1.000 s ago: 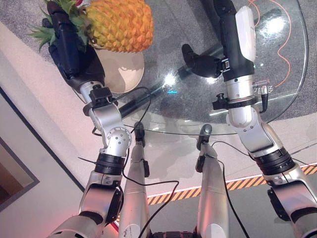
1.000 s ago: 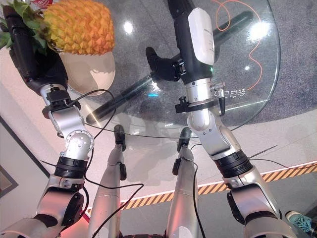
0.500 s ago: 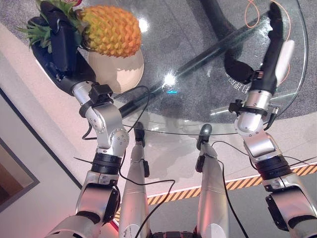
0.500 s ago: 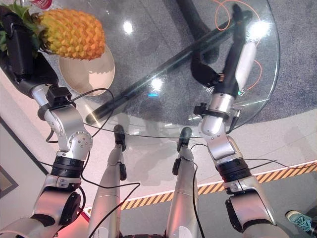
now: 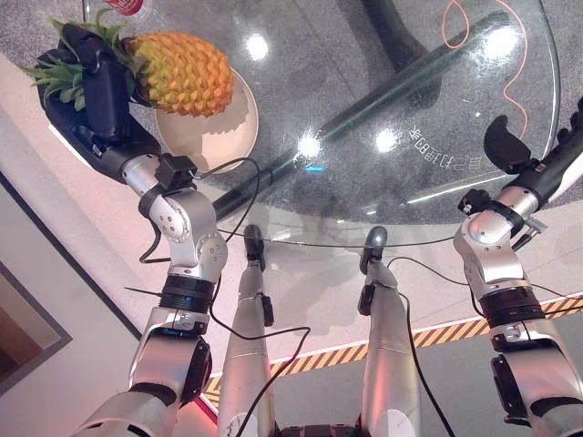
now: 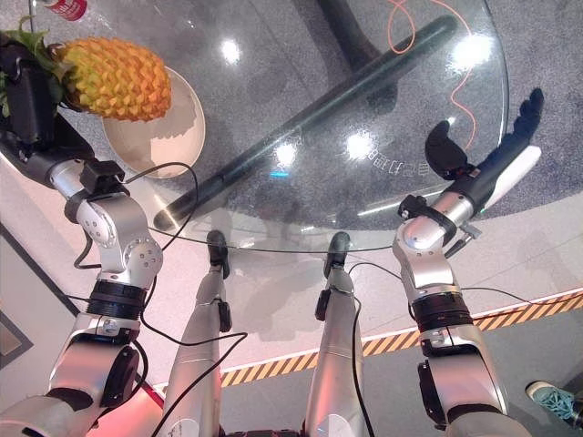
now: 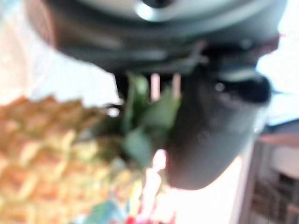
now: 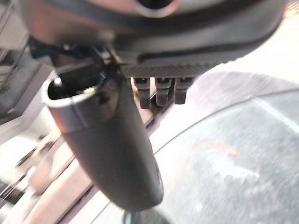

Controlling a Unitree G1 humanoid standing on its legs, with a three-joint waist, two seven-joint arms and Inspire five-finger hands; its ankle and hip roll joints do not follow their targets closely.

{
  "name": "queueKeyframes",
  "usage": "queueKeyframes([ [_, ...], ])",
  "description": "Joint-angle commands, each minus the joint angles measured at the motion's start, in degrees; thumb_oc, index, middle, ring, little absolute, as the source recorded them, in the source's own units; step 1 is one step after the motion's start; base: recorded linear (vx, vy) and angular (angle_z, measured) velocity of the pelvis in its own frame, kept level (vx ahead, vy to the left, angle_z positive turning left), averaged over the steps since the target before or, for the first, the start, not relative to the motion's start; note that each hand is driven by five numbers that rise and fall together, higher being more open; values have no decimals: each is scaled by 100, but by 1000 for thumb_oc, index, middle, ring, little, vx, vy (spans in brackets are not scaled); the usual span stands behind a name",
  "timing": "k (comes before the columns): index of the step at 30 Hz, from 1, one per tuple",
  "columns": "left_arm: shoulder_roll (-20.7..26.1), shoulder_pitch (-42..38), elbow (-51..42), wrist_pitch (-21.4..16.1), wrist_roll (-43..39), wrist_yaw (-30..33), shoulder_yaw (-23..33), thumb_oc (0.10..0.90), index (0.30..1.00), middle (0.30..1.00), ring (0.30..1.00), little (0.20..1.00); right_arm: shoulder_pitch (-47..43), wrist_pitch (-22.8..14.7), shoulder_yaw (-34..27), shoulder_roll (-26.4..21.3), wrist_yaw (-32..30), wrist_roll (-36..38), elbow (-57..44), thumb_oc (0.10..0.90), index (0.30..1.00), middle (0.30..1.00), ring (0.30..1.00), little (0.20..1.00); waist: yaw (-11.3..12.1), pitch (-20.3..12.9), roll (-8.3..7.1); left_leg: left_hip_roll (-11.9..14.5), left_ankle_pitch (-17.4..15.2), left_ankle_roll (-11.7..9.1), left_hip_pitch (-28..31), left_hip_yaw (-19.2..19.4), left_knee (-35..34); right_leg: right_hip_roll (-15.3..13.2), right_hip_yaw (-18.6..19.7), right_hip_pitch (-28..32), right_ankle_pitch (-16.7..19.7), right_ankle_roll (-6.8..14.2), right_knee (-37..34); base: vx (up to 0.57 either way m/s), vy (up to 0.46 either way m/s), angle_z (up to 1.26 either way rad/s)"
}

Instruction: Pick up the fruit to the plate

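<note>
Left hand (image 5: 91, 96) clasps the pineapple (image 5: 178, 73) by its crown over the plate (image 5: 211, 127); leaves could slip, tipping the fruit onto the glass worktop (image 5: 383, 182).

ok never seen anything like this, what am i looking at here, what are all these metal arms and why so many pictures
This is a humanoid robot seen through its own cameras. Two pictures come from a pair of cameras on its head, looking down past its silver arms at a round glass table. The other two come from small cameras on each wrist, looking along the hand from very close.

The left hand is curled round the leafy top of a pineapple and holds it over a cream plate on the table's left side; I cannot tell whether the fruit touches the plate. In the left wrist view the pineapple's skin shows beside the dark thumb.

The right hand is at the table's right edge with straight fingers, holding nothing. An orange cord shows through the glass, and a small bottle lies at the far left.
</note>
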Motion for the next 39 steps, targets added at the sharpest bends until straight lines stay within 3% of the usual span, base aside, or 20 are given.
queueKeyframes([
  [1, 757, -897, -139, -1008, 1042, 329, 135, 100, 300, 300, 300, 200, -292, -685, -470, -289, -562, 583, 355, 800, 900, 900, 900, 900, 121, -137, -213, -99, -554, 82, 10, 168, 447, 331, -255, 345, 309, -130, -685, 0, 0, 0],
  [6, 1024, -1119, 211, -953, 1642, 989, -14, 100, 300, 300, 300, 200, -332, -839, -525, -356, -372, 1622, 1341, 800, 900, 900, 900, 900, 135, -137, -215, -84, -570, 75, -23, 162, 468, 334, -273, 323, 303, -150, -684, 0, 0, 0],
  [9, 1199, -1275, 450, -858, 2017, 1368, -123, 100, 300, 300, 300, 200, -348, -877, -652, -442, 92, 2360, 2146, 800, 900, 900, 900, 900, 154, -137, -215, -73, -577, 73, -27, 148, 482, 334, -283, 332, 297, -159, -687, 0, 0, 0],
  [18, 1471, -1608, 892, -463, 2804, 2021, -489, 100, 300, 300, 300, 200, -300, -386, -624, -517, 887, 3281, 3621, 800, 900, 900, 900, 900, 193, -137, -224, -60, -614, 102, -67, 117, 552, 366, -271, 307, 281, -183, -658, 0, 0, 0],
  [30, 1585, -1660, 1304, -38, 2960, 1843, -782, 100, 300, 300, 300, 200, -237, 201, -527, -499, 1613, 3457, 4144, 800, 900, 900, 900, 900, 209, -137, -215, -59, -653, 120, -82, 111, 606, 389, -251, 280, 260, -188, -616, 0, 0, 0],
  [39, 1660, -1596, 1598, 103, 2926, 1553, -900, 100, 300, 300, 300, 200, -268, 372, -478, -462, 1737, 3398, 4177, 800, 900, 900, 900, 900, 202, -137, -217, -58, -590, 120, -112, 121, 566, 401, -241, 237, 306, -201, -631, 0, 0, 0],
])
